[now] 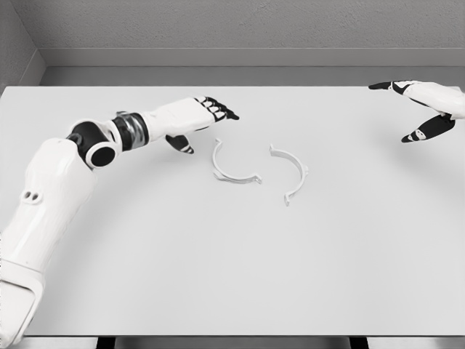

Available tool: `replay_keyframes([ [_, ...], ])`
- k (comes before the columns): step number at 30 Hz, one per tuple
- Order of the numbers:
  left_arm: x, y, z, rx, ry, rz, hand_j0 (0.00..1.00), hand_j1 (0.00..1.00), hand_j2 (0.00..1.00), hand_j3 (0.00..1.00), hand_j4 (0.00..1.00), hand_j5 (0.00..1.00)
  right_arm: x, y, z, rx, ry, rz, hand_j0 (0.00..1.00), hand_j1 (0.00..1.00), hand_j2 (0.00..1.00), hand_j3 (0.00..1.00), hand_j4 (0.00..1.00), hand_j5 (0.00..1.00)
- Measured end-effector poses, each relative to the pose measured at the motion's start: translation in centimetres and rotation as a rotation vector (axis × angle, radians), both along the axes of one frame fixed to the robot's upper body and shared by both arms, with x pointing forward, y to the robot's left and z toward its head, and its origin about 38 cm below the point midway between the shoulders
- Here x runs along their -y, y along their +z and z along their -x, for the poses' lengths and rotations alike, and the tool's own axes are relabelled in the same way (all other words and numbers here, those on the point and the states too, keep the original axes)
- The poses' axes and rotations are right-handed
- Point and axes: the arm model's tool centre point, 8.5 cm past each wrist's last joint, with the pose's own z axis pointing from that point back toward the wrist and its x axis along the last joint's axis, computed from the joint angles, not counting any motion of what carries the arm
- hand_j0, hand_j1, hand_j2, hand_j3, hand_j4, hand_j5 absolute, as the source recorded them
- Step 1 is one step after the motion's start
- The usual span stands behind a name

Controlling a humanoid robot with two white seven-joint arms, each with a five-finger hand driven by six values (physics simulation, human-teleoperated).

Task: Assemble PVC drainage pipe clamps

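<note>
Two white half-ring pipe clamp pieces lie flat near the middle of the white table (218, 276). The left clamp half (231, 166) curves open toward the upper right; the right clamp half (292, 173) curves open toward the left. They lie apart, a small gap between them. My left hand (211, 116) hovers just up and left of the left clamp half, fingers stretched out, thumb down, holding nothing. My right hand (421, 105) is at the far right edge, well away from both pieces, fingers spread and empty.
The table's far edge lies a little short of a grey wall (232, 29) at the back. My left arm (65, 182) crosses the table's left side.
</note>
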Motion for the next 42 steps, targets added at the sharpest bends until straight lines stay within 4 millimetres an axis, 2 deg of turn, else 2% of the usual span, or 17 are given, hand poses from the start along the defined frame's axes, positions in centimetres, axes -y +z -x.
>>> replay_keyframes([
  [5, 2.2, -0.2, 0.3, -0.006, -0.029, 0.022, 1.0, 1.0, 1.0, 1.0, 1.0, 1.0, 0.0, 0.0, 0.0, 0.0, 0.0, 0.0, 1.0, 1.0, 1.0, 1.0, 1.0, 1.0],
  [18, 4.0, -0.6, 0.6, -0.003, -0.05, 0.016, 1.0, 1.0, 1.0, 1.0, 1.0, 1.0, -0.1, 0.0, 0.0, 0.0, 0.001, 0.0, 1.0, 1.0, 1.0, 1.0, 1.0, 1.0],
  [25, 6.4, -0.5, 0.9, 0.009, -0.08, 0.013, 1.0, 1.0, 1.0, 1.0, 1.0, 1.0, 0.0, 0.0, 0.0, 0.001, 0.001, 0.0, 1.0, 1.0, 1.0, 1.0, 1.0, 1.0],
  [27, 6.8, 0.2, 0.6, 0.028, -0.084, 0.006, 1.0, 1.0, 1.0, 1.0, 1.0, 1.0, 0.0, 0.0, 0.0, 0.001, 0.001, 0.0, 1.0, 1.0, 1.0, 1.0, 1.0, 1.0],
  [35, 3.9, -0.7, -0.1, 0.033, -0.031, -0.062, 1.0, 1.0, 1.0, 1.0, 1.0, 1.0, -0.1, 0.0, 0.0, 0.001, 0.001, 0.0, 1.0, 1.0, 1.0, 1.0, 1.0, 1.0],
  [42, 3.7, -2.1, -0.3, 0.018, -0.019, -0.109, 1.0, 1.0, 1.0, 1.0, 1.0, 1.0, -0.1, 0.0, 0.0, 0.001, 0.001, 0.0, 1.0, 1.0, 1.0, 1.0, 1.0, 1.0],
])
